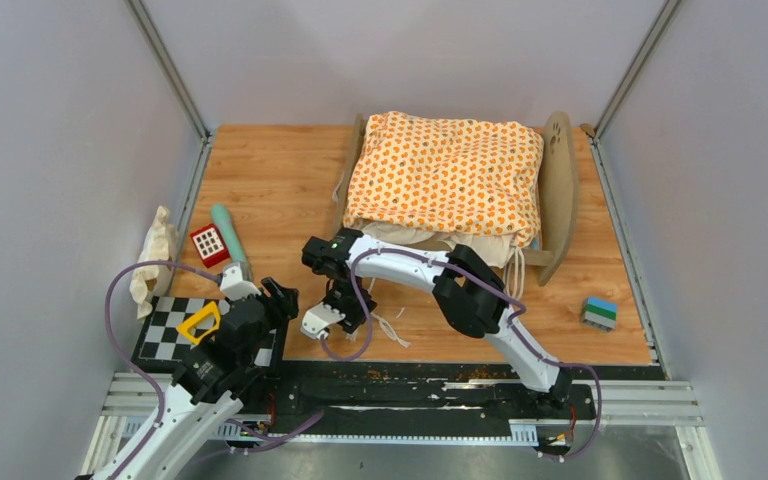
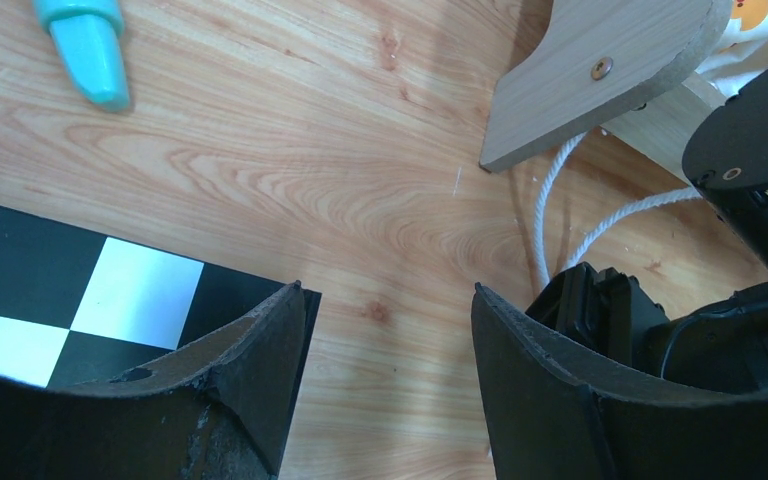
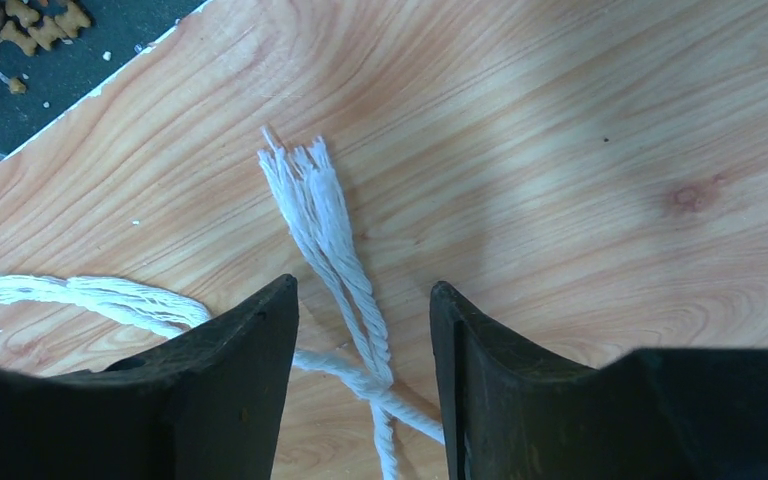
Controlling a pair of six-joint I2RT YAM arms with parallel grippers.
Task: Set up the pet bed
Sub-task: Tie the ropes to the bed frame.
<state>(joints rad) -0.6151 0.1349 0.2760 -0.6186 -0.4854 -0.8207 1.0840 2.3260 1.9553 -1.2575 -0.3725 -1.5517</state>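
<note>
Cord lay between the right fingers, which were parted and not pinching it; the left fingers stood wide, empty. The bed sat beyond both, probably stiff and light, best gripped by its wooden ends.

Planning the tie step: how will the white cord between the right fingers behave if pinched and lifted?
The white cord is twisted strands with a frayed end, so probably floppy, drooping either side of the right fingers. It looks thin and light, so it may slip from a loose pinch.
</note>
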